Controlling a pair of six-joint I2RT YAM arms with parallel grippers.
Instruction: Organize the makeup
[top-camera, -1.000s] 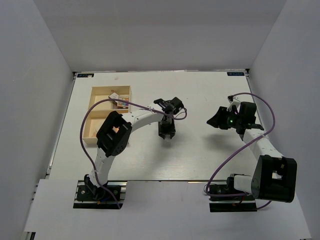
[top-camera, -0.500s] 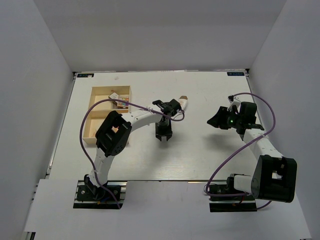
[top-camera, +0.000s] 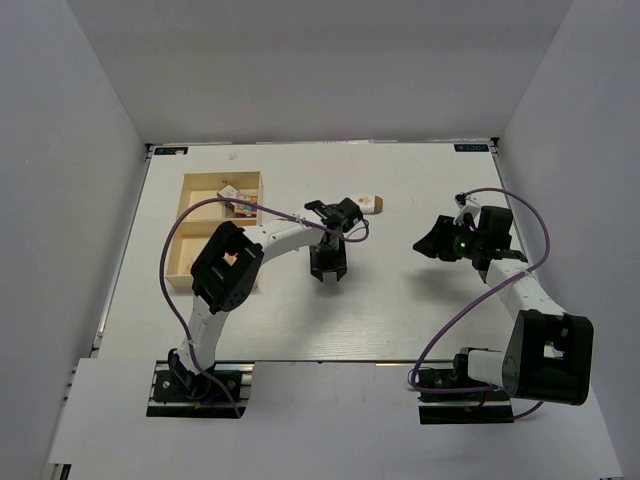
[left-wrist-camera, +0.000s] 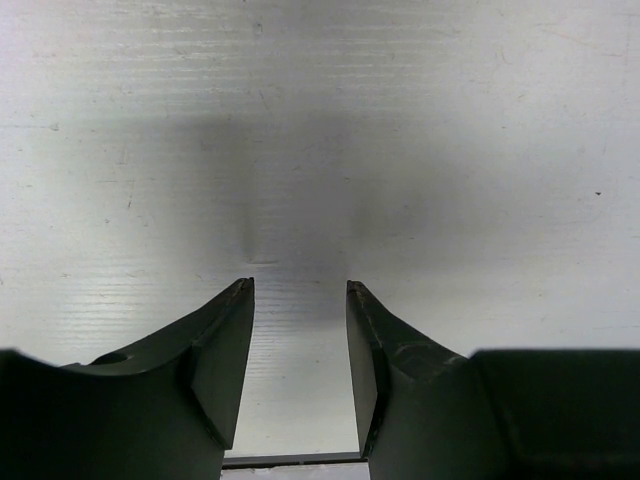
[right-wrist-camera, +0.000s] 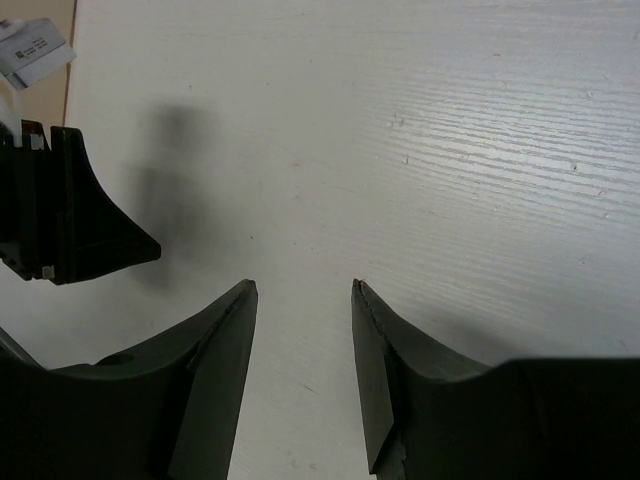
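White counter (top-camera: 400, 310), grey walls (top-camera: 80, 150) all round. Over bare counter the left hand (left-wrist-camera: 300, 290) hangs part open with nothing in it. Same deal for the right hand (right-wrist-camera: 305, 285): part open, empty. Just past the left hand the tube (top-camera: 368, 204) lies loose, so that one's left to do. Some makeup (top-camera: 238, 203) already sits at the far end of the tray (top-camera: 205, 200). Mostly done, I'd guess. Print on it is too small to read.

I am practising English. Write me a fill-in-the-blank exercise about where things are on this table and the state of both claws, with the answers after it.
1. The left claw is ____, with only bare table under it.
2. The brown-capped tube lies ____ (inside/outside) the wooden tray.
3. In the top view, the wooden tray stands on the table's ____ side.
4. The right claw grips ____.

Answers: open; outside; left; nothing.
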